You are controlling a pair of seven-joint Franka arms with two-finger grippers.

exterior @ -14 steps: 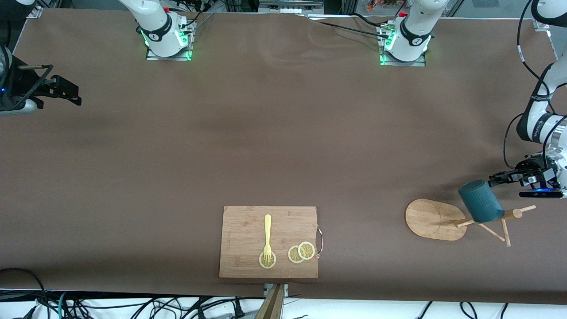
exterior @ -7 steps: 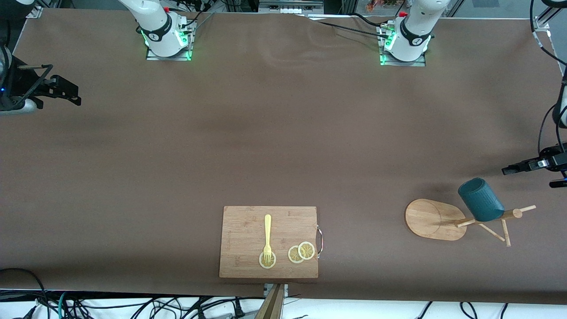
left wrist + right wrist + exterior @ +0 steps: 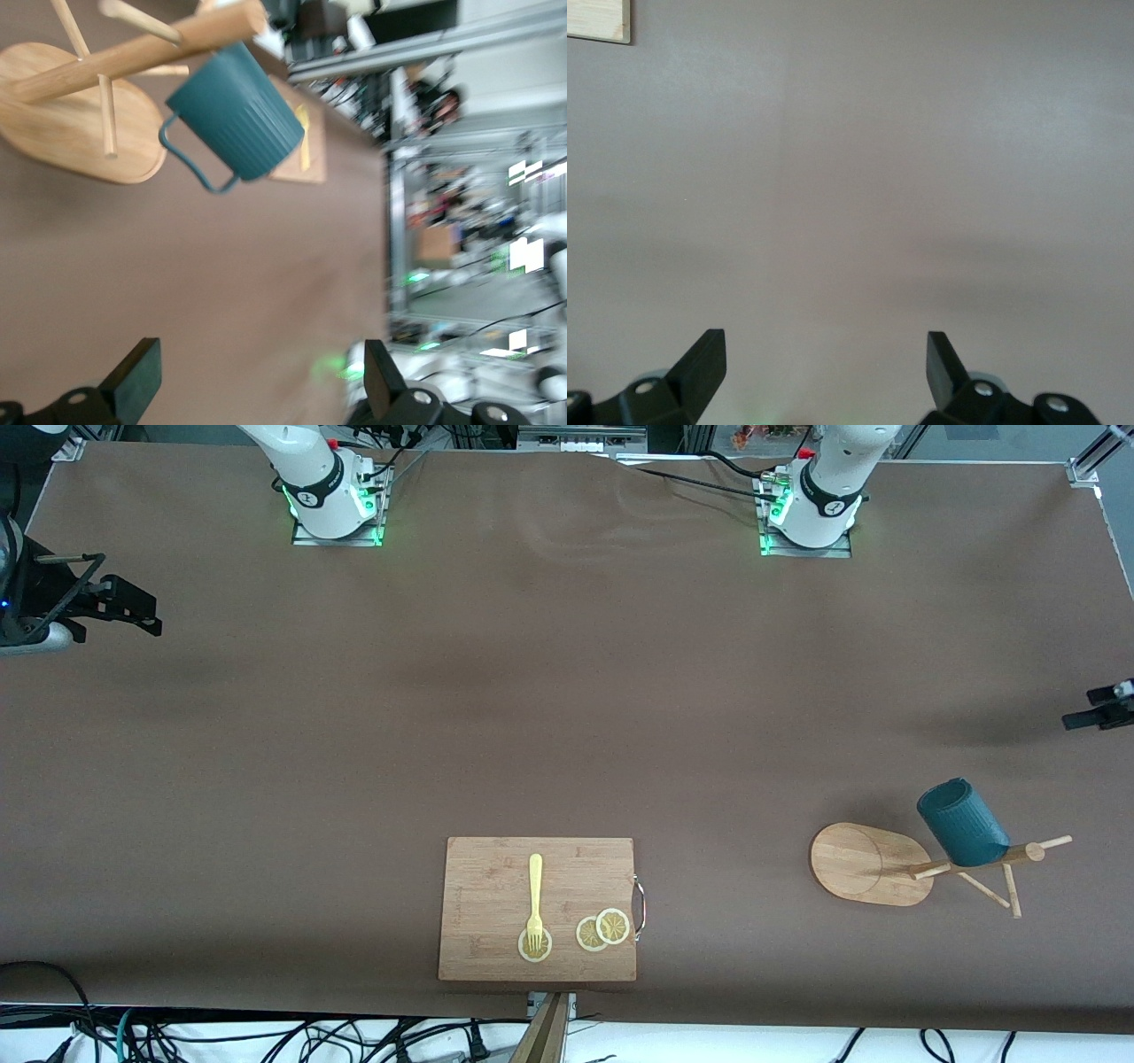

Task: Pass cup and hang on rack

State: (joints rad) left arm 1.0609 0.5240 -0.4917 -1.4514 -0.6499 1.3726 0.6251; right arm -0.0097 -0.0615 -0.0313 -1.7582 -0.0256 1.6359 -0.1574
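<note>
Hanging on the rack, cup well apart from left pincer, fingers spread, empty

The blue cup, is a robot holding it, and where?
No. The cup hangs by its handle on the rack. The left tool is open and apart from it; the right tool is open over bare table.
</note>
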